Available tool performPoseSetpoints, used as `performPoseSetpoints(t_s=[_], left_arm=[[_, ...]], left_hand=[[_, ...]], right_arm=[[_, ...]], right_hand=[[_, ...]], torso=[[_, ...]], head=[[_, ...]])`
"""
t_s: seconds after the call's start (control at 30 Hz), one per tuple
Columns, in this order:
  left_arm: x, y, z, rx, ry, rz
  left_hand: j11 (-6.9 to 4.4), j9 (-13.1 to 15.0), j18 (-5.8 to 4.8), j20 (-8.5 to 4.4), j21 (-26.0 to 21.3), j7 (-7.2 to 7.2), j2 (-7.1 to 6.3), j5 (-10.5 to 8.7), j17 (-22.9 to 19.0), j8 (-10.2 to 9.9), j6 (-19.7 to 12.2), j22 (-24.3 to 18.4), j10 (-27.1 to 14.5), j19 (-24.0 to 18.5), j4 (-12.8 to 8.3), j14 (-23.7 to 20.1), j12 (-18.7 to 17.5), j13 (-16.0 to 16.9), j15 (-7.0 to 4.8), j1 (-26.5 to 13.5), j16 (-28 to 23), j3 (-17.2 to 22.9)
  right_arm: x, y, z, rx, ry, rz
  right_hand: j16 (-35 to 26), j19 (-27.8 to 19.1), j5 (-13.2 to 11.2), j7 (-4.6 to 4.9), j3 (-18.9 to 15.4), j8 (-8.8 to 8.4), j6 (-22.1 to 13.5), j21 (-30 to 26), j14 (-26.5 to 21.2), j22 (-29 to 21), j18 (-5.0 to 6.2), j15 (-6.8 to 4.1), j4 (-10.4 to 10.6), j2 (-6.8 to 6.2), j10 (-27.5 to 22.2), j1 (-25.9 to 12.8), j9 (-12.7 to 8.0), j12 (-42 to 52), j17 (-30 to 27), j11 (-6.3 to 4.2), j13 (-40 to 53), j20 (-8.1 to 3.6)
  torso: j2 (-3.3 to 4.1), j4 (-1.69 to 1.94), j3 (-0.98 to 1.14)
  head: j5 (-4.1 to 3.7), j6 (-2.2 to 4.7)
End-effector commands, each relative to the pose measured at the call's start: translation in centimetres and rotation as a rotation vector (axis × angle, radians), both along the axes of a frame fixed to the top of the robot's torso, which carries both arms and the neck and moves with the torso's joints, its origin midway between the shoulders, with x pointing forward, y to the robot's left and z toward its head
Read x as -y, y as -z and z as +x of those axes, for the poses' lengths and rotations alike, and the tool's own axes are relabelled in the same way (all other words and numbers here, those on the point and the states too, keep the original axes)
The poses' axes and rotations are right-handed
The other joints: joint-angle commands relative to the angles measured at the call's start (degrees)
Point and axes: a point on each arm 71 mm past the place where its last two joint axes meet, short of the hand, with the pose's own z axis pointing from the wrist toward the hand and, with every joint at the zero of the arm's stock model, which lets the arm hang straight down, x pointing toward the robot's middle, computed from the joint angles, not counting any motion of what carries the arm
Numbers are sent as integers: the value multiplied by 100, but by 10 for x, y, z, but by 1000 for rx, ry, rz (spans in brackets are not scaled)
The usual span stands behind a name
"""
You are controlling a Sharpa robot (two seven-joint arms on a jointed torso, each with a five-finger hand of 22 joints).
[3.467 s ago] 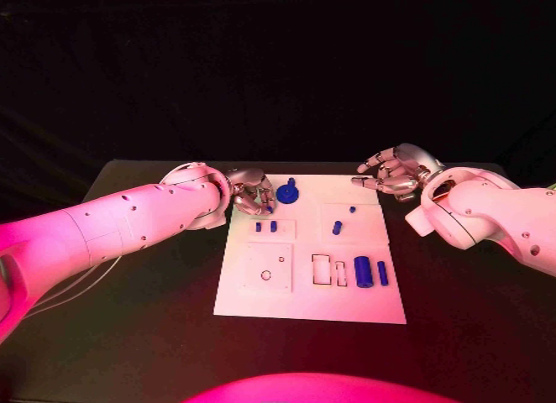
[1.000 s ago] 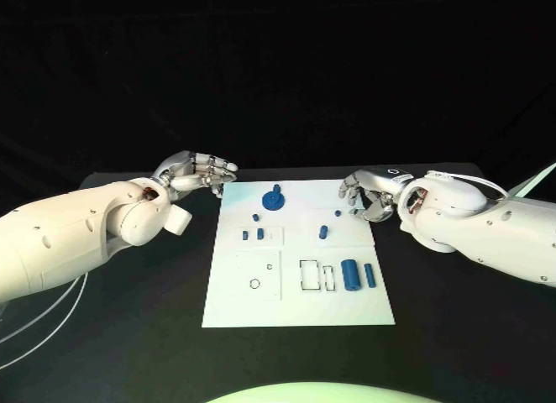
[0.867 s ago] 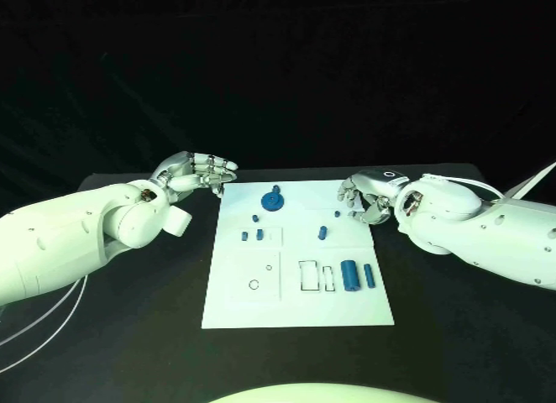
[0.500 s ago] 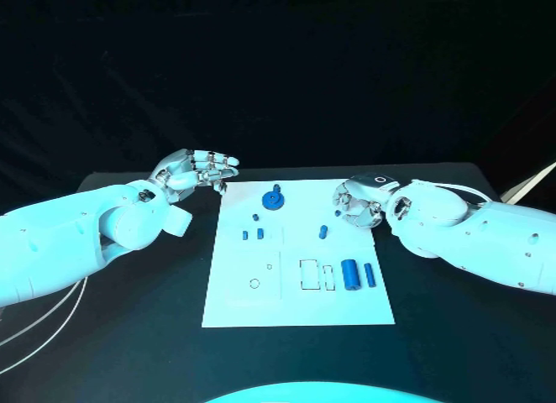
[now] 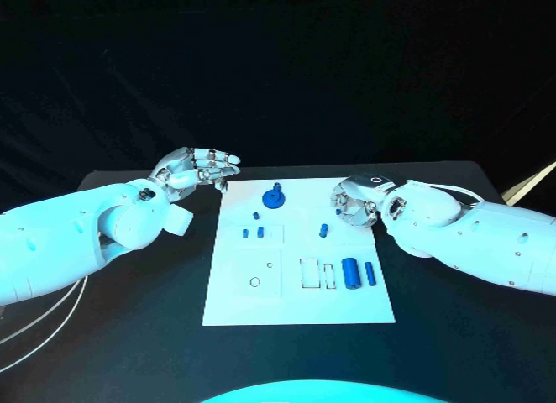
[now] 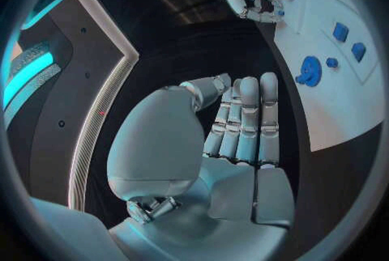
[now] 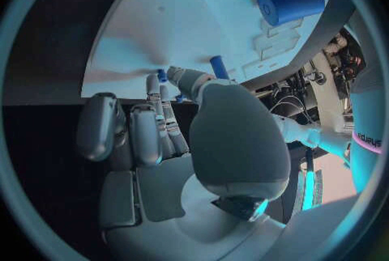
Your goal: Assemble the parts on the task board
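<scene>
Right robot hand is hovering over the board's far right edge, fingers curled, gripping nothing visible; small peg lying just beneath. Left robot hand is idling, curled, empty, off-board.

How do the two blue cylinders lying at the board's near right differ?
The thick blue cylinder is wider and longer than the thin blue cylinder. The thick one lies nearer the empty rectangular slots; the thin one lies nearer the task board edge. Both lie flat, parallel, untouched by either hand.
</scene>
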Motion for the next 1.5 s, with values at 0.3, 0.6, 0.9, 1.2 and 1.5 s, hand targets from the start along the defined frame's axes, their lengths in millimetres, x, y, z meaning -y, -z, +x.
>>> performPoseSetpoints(t_s=[0.3, 0.6, 0.9, 1.2, 1.5], left_arm=[[4, -2, -3, 2, 9, -7], [6, -2, -3, -1, 16, -6], [7, -2, -4, -4, 24, -1], [8, -2, -4, -4, 35, 8], [7, -1, -4, -4, 33, 10]], left_hand=[[0, -60, 38, 22, -88, 49, -11, 16, -70, 78, -22, -56, -84, 22, 21, -48, 81, 81, -3, -82, -68, -338], [-3, -44, 40, 15, -128, 44, 52, 48, -84, 152, 56, -92, -95, 58, -21, -52, 101, 83, -8, -1, -99, -340], [-4, -43, 41, 12, -130, 43, 58, 56, -87, 164, 63, -94, -98, 65, -32, -51, 103, 82, -11, 14, -103, -340], [-9, -29, 40, -4, -117, 38, 77, 96, -98, 229, 119, -86, -95, 79, -79, -53, 118, 82, -21, 65, -128, -332], [-3, -32, 39, -5, -116, 45, 71, 100, -100, 228, 105, -85, -109, 80, -78, -53, 113, 78, -19, 56, -132, -337]], right_arm=[[-4, 10, -1, -27, 1, -13], [-6, 20, -2, -54, 9, -79], [-10, 23, -5, -14, 9, -112], [-12, 19, -7, 63, 21, -86], [-13, 14, -9, 112, 23, -44]], right_hand=[[100, 146, -55, 13, 230, -45, 275, 131, 262, 377, 14, -65, -110, 156, 129, -48, 3, -105, 96, -42, -89, -34], [225, 354, -96, -54, 253, 77, 552, 784, 314, 770, -108, -136, -304, 363, 479, -9, 110, -139, 229, -125, -99, -86], [151, 389, -110, -96, 419, 161, 725, 951, 288, 892, -137, -195, -594, 510, 781, 80, 237, -219, 113, -192, -65, -131], [133, 417, -139, -111, 494, 169, 770, 1051, 286, 955, -156, -216, -685, 521, 856, 67, 271, -261, 79, -210, -54, -141], [141, 431, -197, -118, 529, 171, 801, 1098, 291, 986, -166, -228, -729, 520, 906, 29, 293, -291, 83, -220, -48, -142]], torso=[[2, 7, 4], [-3, -11, 3], [-8, -3, 1], [-6, -4, 1], [-6, -3, 2]], head=[[26, -41], [16, -66], [-15, -67], [-16, -63], [-14, -59]])
